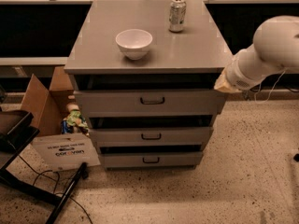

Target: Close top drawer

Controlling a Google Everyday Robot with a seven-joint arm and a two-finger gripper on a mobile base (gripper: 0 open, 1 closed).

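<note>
Grey top drawer (117, 104) of three ajar; gripper (227, 85) beside its right end, jaws unreadable.

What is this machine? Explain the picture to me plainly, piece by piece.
One camera looks down at the front of a grey cabinet; where it is mounted is unknown. The white tube at right is the robot's arm; its grasping tip, the end effector, is by the right end of the top drawer, with nothing seen in it. That drawer, the tallest front with a dark handle, stands pulled out, not yet pushed in. On the cabinet stand a white bowl and a drink can.
</note>
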